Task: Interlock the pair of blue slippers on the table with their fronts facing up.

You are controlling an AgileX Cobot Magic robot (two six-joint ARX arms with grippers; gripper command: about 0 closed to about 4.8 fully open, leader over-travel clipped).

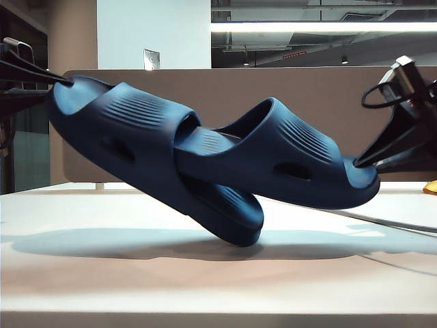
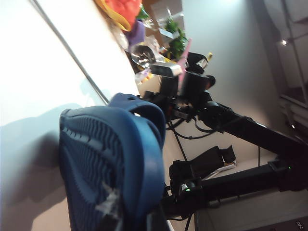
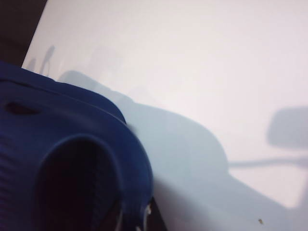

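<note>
1. Navy moulded foam, both of them: the left slipper hangs tilted with one end low over the middle of the desk, and the right slipper is pushed into its strap opening, so the pair overlaps above the desk's centre.
2. The left pincer is clamped on the raised end of the left slipper at the left side of the exterior view; in its wrist view the ribbed sole fills the foreground, so the grip sits on that end's rim.
3. The right pincer is closed on the outer end of the right slipper, near the desk's right edge; its wrist view shows only the strap arch and pale desk beyond.
4. The step in hand looks like seating one slipper through the other. I would keep both grips tight, since foam flexes and can slide out of narrow fingers.
5. Push along the line of the strap opening, not across it, or the strap may buckle and jam.
6. Level the tilted left slipper before lowering, so the uppers end facing up.
7. Whether the low end touches the desk I cannot tell; lower slowly.
</note>
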